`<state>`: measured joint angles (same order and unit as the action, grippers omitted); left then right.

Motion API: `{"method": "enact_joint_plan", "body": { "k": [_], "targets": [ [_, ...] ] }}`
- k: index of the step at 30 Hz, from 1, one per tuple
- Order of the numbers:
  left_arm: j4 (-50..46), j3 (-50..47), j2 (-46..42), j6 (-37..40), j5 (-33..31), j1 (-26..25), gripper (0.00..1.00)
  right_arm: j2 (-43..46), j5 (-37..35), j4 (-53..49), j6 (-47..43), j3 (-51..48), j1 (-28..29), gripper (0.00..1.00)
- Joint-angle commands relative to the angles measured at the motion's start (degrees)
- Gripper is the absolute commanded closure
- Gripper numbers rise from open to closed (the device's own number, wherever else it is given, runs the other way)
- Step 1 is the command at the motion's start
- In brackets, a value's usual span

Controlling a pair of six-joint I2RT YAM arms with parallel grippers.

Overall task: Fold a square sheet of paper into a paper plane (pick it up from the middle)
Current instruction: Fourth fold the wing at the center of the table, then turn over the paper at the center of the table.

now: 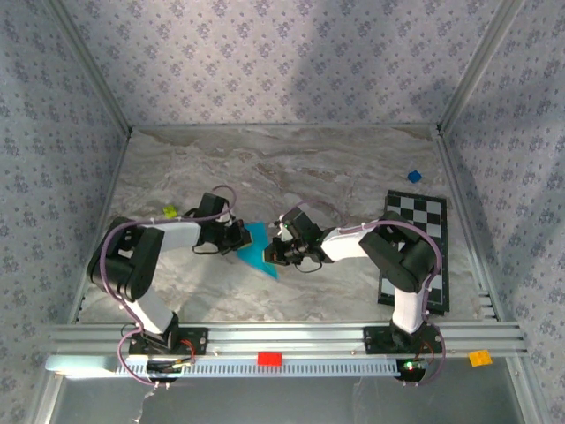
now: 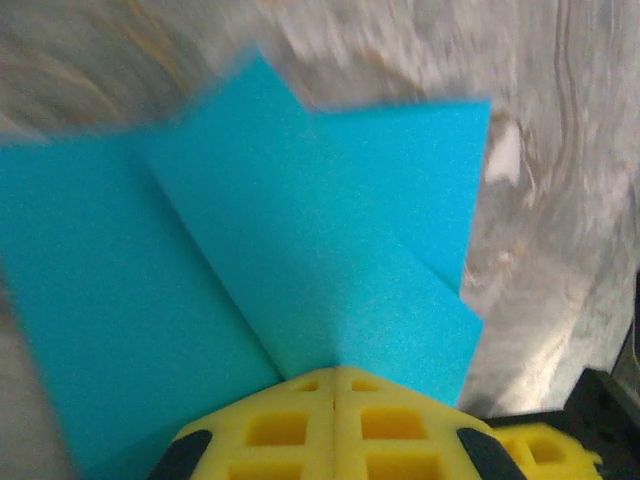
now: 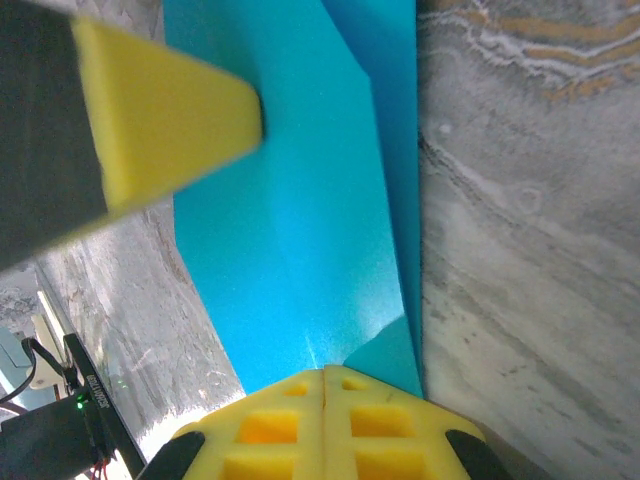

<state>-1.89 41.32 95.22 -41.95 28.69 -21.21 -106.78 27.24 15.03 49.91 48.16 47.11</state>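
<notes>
In the top external view, the sheet of paper (image 1: 259, 248) is seen on the near half of the marbled table (image 1: 265, 168), between the two arms, its cyan outline narrowing to a point towards the near edge. The left gripper (image 1: 238, 238) is set against its left side and the right gripper (image 1: 276, 252) against its right side, so that the paper is bracketed by both. Whether it is lifted clear of the table cannot be told from above. A checkered board (image 1: 415, 252) is laid well apart at the right, with a small blue cube (image 1: 414, 177) just beyond its far end. In the left wrist view, the left gripper (image 2: 333, 388) is shown with its yellow pads pressed together along one seam, and the sheet of paper (image 2: 250, 260) is seen lying flat beneath their tips. It is pressed there from above and fanned away from the pads in overlapping folded layers (one sharp crease runs diagonally down to the pads). In the right wrist view, the right gripper (image 3: 323, 385) is likewise closed pad to pad, with the sheet of paper (image 3: 290, 230) caught at the seam and stretched away from it as a long cyan panel. A second layer is folded along its right edge, beside the marbled surface. At the upper left a blurred yellow pad (image 3: 170, 110) of the left gripper is laid against the paper's far end
</notes>
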Motion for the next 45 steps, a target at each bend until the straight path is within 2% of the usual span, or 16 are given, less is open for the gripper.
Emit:
{"method": "enact_joint_plan", "body": {
  "k": [1,19,23,31,34,38,42,45],
  "targets": [
    [-2.9,3.0,2.2,3.0,-8.7,3.7,0.98,-3.7,-2.7,-13.3,-0.8,-4.3,0.4,1.0],
    [-8.8,10.5,6.8,5.7,-8.9,9.3,0.99,-3.9,-1.6,-12.7,-1.5,-4.6,0.5,1.0],
    [-10.2,11.7,5.5,5.3,-8.0,9.3,0.99,-3.8,-1.1,-13.3,-2.2,-4.4,0.5,1.0],
    [-12.1,11.7,-2.4,4.4,-5.0,9.2,0.95,-3.3,-0.5,-15.9,-4.9,-3.1,0.0,1.0],
    [-9.9,9.0,-6.0,2.6,-2.5,7.7,0.94,-3.1,-0.7,-16.8,-5.3,-2.3,-0.2,1.0],
    [-7.7,5.5,-9.1,0.8,-1.3,2.5,0.94,-2.9,-0.8,-16.8,-5.0,-2.0,-0.3,1.0],
    [-2.2,2.3,-7.1,-1.6,-0.1,-2.9,0.93,-2.6,-1.0,-16.6,-4.8,-2.0,-0.3,1.0],
    [0.1,1.1,-3.5,-2.6,-0.9,-5.0,0.94,-2.3,-0.9,-16.2,-4.7,-2.0,-0.3,1.0]
  ]
}}
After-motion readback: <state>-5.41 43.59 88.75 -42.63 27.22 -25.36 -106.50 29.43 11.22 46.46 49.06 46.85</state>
